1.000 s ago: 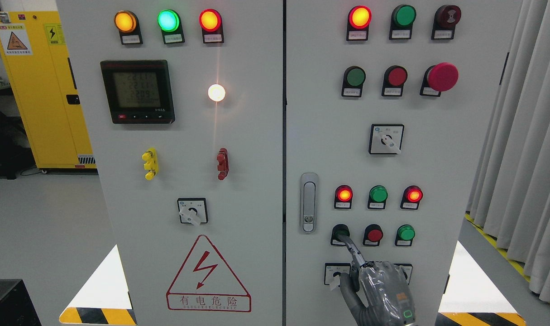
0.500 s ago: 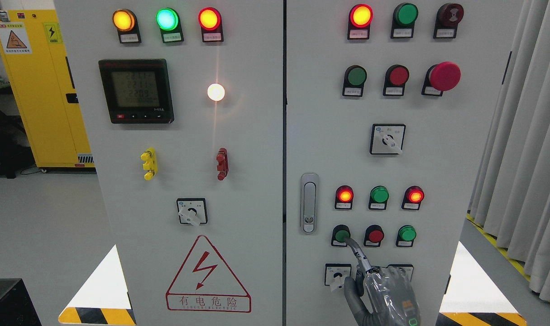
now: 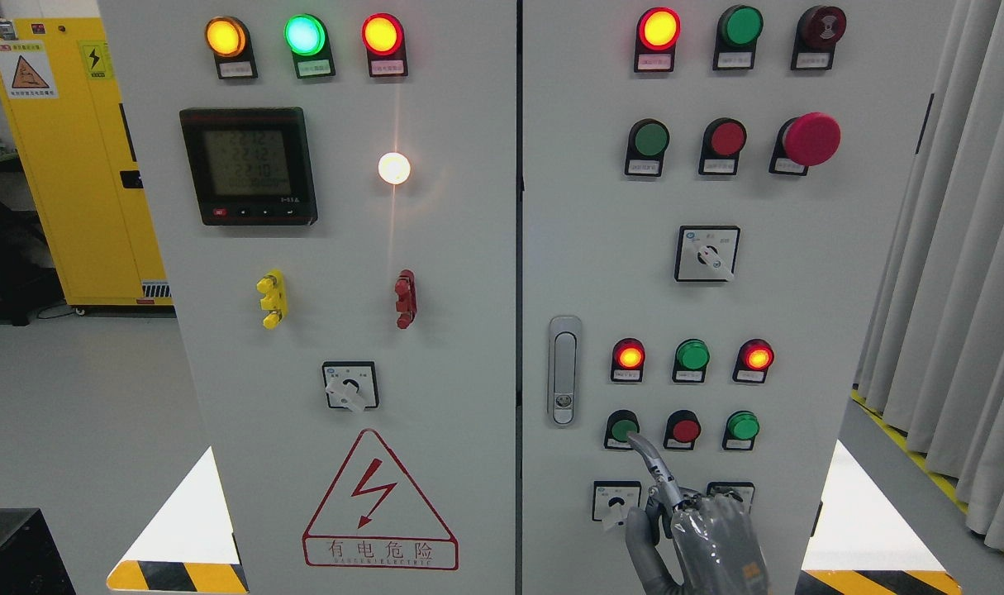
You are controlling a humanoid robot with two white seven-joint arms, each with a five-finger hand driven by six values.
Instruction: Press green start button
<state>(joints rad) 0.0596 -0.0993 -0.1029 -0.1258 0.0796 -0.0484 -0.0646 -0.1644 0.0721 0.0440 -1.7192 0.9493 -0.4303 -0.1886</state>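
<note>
Green start button [image 3: 624,429], right robot hand [image 3: 700,537] forefinger just below

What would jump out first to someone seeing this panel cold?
Probably the lit lamps: the amber, green and red row at the upper left and the white glare below it. Next, the big red mushroom button at the upper right, then the right hand at the bottom, index finger pointing at the green button.

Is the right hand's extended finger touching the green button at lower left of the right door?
Cannot tell. In the head view the right hand points its fingertip at the lower edge of the green button; the overlap hides any gap or contact.
</note>
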